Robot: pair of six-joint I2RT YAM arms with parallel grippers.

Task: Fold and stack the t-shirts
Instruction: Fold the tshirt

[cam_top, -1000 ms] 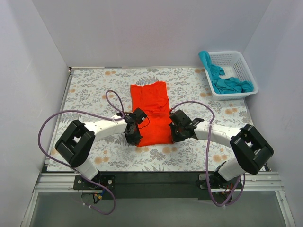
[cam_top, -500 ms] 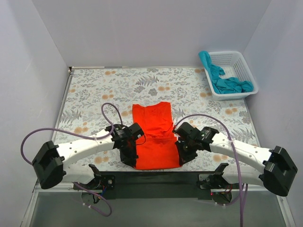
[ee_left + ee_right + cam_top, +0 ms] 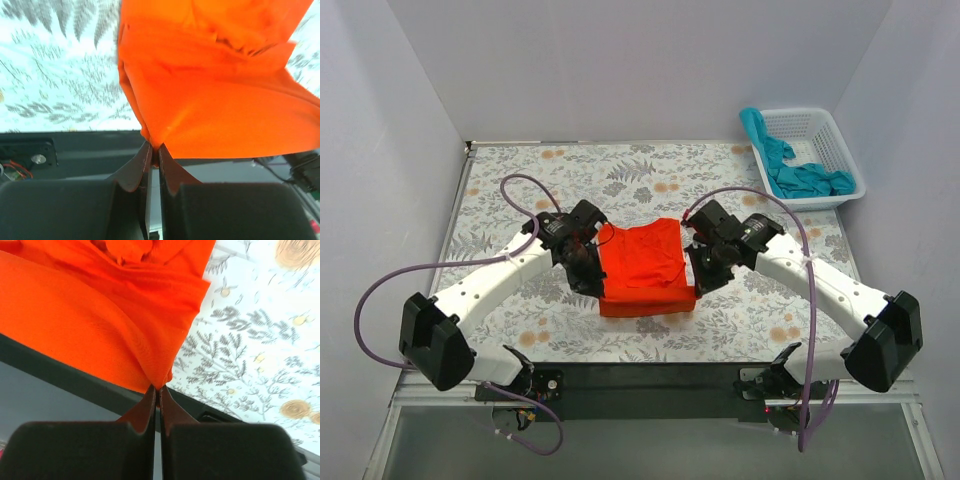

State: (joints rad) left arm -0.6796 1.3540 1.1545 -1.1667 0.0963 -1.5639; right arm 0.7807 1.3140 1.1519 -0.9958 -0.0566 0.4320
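While my left pincer point(image 3: 154, 150) is clamping one corner of the orange t-shirt point(image 3: 642, 265) between tightly pressed fingers, my right pincer point(image 3: 157, 389) is gripping the opposite corner in the same clenched way. The shirt is lying doubled over at the near middle of the floral table point(image 3: 520, 190), stretching between my two arms with its folded edge facing my bases. A white basket point(image 3: 825, 135) is sitting at the far right corner, well apart, holding teal garments point(image 3: 800, 180).
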